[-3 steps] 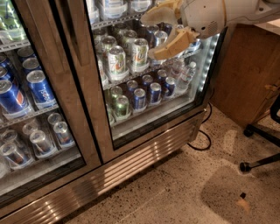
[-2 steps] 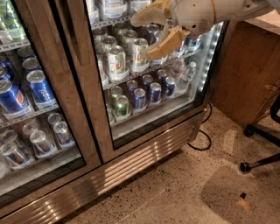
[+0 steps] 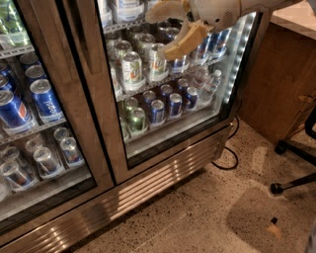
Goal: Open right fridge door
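- Still shut, the right fridge door (image 3: 111, 128) fills the middle of the view. Its steel frame sits flush beside the left door (image 3: 74, 148), exactly as it did a second ago.
- A bright LED strip (image 3: 238, 64) runs down the right door's far edge, next to a wooden cabinet (image 3: 276, 84).
- The speckled floor (image 3: 197, 217) spreads across the lower right, below the steel grille (image 3: 148, 190) at the fridge's foot.
- The left door shows blue Pepsi cans (image 3: 43, 101) through its glass, and none of them have moved.
- The white arm (image 3: 222, 10) comes in from the upper right. It has slid left and a little upward across the right door's pane since a second ago.
- The gripper (image 3: 160, 34) hangs in front of the upper part of the right door's glass, over the shelf of pale cans (image 3: 132, 69). Its jaws are spread, one tan finger high and one lower, as wide as before. Whether they touch the glass cannot be told.
- Part of a black chair base (image 3: 296, 163) shows at the right edge, in the same place.
- A black cable (image 3: 228, 159) loops on the floor by the fridge's right corner.
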Robot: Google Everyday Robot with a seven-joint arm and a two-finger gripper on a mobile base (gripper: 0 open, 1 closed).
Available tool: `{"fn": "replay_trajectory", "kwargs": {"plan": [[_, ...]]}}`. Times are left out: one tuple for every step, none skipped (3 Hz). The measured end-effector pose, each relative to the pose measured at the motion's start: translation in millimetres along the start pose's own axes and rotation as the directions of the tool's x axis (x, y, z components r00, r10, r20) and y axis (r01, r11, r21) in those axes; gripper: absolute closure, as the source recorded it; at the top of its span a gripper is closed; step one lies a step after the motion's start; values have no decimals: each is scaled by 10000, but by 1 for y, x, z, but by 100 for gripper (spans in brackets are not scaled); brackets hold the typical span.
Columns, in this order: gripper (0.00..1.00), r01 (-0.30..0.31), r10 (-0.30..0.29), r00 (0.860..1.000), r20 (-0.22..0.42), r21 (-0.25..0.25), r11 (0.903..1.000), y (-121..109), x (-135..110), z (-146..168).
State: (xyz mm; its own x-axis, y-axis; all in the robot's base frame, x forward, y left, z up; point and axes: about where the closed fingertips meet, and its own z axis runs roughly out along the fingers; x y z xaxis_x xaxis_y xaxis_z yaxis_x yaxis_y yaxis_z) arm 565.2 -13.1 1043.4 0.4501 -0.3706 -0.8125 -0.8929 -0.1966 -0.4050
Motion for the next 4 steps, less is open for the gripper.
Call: {"fn": "replay_trajectory", "kwargs": {"plan": [[37, 196, -191, 9996, 227, -261, 9995, -8, -5, 10], [34, 266, -214, 9972, 722, -715, 9971, -14, -8, 29], [22, 260, -206, 9970, 740, -728, 9970, -14, -8, 30], [29, 127, -64, 9966, 822, -767, 9970, -15, -1, 33]]}}
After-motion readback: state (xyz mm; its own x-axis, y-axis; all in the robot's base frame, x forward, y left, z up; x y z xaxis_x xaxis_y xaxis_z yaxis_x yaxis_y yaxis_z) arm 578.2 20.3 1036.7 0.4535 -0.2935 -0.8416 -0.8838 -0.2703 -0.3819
